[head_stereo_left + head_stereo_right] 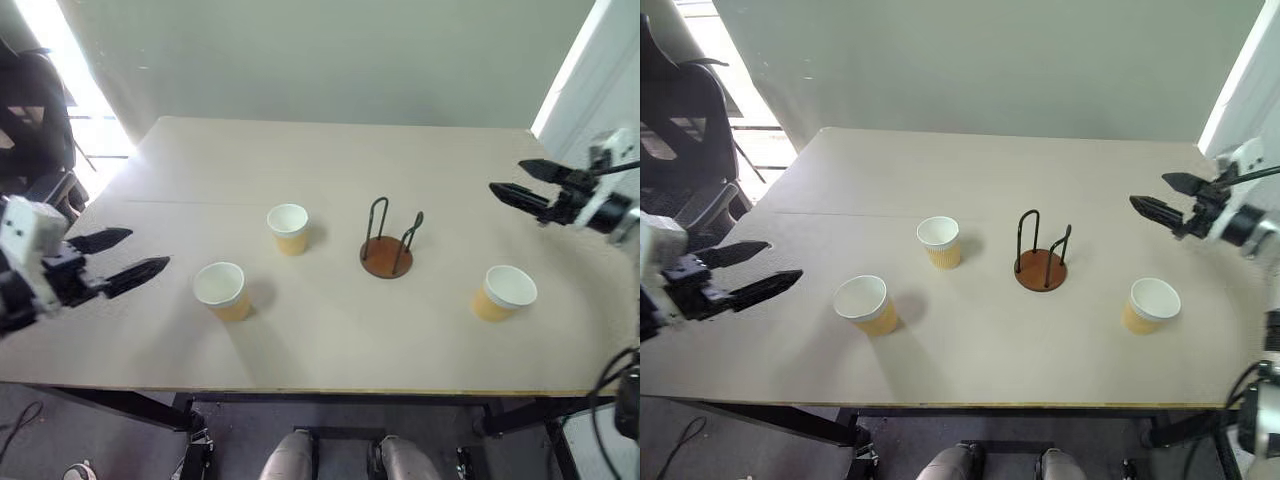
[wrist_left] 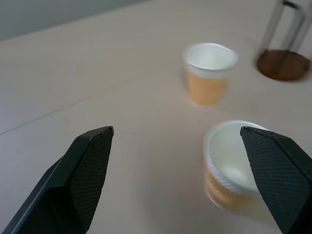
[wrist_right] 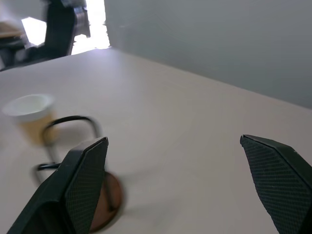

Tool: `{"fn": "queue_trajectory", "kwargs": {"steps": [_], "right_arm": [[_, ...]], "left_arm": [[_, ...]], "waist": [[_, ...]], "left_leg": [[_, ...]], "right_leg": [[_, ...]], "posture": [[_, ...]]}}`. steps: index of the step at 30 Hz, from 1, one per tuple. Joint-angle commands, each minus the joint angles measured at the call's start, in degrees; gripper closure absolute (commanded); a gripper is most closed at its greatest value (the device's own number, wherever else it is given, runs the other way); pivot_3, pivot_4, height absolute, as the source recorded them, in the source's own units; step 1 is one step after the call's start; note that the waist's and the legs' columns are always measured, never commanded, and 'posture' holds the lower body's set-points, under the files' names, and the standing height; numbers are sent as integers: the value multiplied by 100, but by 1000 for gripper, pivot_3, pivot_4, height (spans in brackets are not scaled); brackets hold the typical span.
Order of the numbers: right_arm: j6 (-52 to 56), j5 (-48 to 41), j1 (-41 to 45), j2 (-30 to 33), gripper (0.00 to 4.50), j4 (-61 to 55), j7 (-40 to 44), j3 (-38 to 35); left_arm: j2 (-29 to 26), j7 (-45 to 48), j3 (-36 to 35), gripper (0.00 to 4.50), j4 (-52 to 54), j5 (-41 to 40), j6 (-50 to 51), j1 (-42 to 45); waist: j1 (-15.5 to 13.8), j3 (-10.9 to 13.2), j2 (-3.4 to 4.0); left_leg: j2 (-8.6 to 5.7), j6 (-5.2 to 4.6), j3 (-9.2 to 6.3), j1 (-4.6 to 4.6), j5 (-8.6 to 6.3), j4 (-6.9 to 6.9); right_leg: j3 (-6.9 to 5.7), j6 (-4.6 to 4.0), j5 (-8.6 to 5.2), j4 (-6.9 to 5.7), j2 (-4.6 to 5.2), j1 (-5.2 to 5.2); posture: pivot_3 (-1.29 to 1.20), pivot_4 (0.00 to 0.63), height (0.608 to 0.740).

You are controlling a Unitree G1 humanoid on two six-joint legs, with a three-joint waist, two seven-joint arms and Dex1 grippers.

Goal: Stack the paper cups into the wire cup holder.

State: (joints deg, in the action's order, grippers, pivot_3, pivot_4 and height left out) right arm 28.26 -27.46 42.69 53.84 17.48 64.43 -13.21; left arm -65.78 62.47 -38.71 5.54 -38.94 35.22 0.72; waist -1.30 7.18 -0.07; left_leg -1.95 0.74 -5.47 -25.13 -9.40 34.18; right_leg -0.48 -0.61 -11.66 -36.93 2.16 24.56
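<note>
In the left eye view, the wire cup holder (image 1: pixel 387 246) stands empty just right of the frame's centre, so no stacking is done and all three paper cups remain to be placed: one cup (image 1: pixel 288 228) left of the holder, a second (image 1: pixel 222 290) at lower left of centre, and a third (image 1: pixel 503 292) at lower right, each upright and well apart from the others. The left gripper (image 1: pixel 128 254) hovers at the frame's left edge with fingers spread and empty; the right gripper (image 1: pixel 528 181) hangs at the upper right, likewise spread and holding nothing. The table (image 1: pixel 330 160) lies bare across its upper half, giving free room for reaching, while the lower cups sit nearer the front edge. In the right eye view, a dark chair (image 1: pixel 680 120) stands beyond the table's upper left corner, off the working area. In the left wrist view, the nearest cup sits just beside one spread finger (image 2: pixel 273 165), the likeliest first pick. In the right wrist view, the holder shows low in the frame's left, beside a finger (image 3: pixel 83 180).
</note>
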Motion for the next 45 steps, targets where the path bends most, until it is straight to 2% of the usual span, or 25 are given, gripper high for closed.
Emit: {"fn": "queue_trajectory", "kwargs": {"steps": [1,6,10,13,17,20,23,27,30,33,35,39,45], "right_arm": [[94,-169,-24,314,0,-294,383,-133],[281,-251,-230,720,0,-618,964,-57],[327,-394,-553,1165,0,-1112,1801,38],[486,-632,-513,1067,0,-1497,1887,88],[1559,-1706,-600,198,0,-2920,907,51],[2297,-1948,-765,-678,0,-3704,-591,165],[2783,-2042,-1258,-1302,0,-4429,-1627,407],[3188,-2099,-1852,-1745,0,-5012,-2481,659],[3375,-2262,-2276,-1878,0,-5292,-2730,773],[3346,-1893,-2449,-2039,0,-5139,-3192,998],[3171,-1402,-2486,-2372,0,-4758,-3755,1216],[2567,-664,-2448,-2896,0,-4159,-4304,1445],[1963,-9,-2232,-3425,0,-3503,-4621,1565]], "left_arm": [[-666,870,-274,27,-616,304,-246,-38],[-1559,1947,-109,27,-1563,542,-574,283],[-1972,2762,61,27,-1701,431,-529,590],[-1954,2994,203,27,-1466,264,-430,695],[-1698,2868,249,27,-1359,336,-394,693],[-1508,2799,234,27,-1247,334,-284,630],[-1314,2764,256,27,-1036,288,-150,540],[-1153,2753,343,27,-942,346,-107,413],[-1095,2728,431,27,-983,442,-162,342],[-1034,2664,478,27,-971,467,-151,340],[-977,2594,544,27,-919,459,-142,373],[-959,2589,647,27,-891,385,-159,523],[-906,2574,695,27,-863,313,-106,666]], "waist": [[4,-5,-4],[11,-4,-3],[11,-4,-2],[14,-5,-4],[93,-5,-4],[138,-7,-7],[119,-8,-10],[41,-10,-13],[19,-15,-20],[20,-19,-28],[27,-22,-33],[30,-23,-34],[32,-23,-33]], "left_leg": [[0,6,0,8,-7,0],[4,13,-1,12,-20,0],[4,13,0,-1,-21,0],[3,12,1,-10,-24,0],[3,13,2,1,-27,0],[19,15,1,5,-26,2],[25,13,0,2,-28,10],[25,14,0,0,-47,17],[23,15,0,-2,-51,29],[22,17,0,2,-51,33],[23,19,0,11,-50,35],[29,19,-1,18,-50,36],[66,26,-1,11,-52,39]], "right_leg": [[0,-1,-1,3,0,-6],[3,0,-23,0,-1,-4],[3,1,-26,3,-1,3],[5,7,-35,5,-1,10],[6,15,-43,-3,-2,4],[5,20,-45,-6,-20,4],[11,30,-39,-6,-29,1],[12,37,-35,-7,-29,0],[15,34,-35,-6,-28,-2],[18,28,-36,-6,-29,-5],[19,13,-28,-6,-30,-5],[29,-19,0,-7,-43,0],[46,-61,33,-6,-91,19]], "posture": [[0,150,740],[0,150,740],[0,150,740],[0,150,740],[0,150,740],[0,150,740],[0,150,740],[0,150,740],[0,150,740],[0,150,740],[0,150,740],[0,150,740],[0,150,740]]}}
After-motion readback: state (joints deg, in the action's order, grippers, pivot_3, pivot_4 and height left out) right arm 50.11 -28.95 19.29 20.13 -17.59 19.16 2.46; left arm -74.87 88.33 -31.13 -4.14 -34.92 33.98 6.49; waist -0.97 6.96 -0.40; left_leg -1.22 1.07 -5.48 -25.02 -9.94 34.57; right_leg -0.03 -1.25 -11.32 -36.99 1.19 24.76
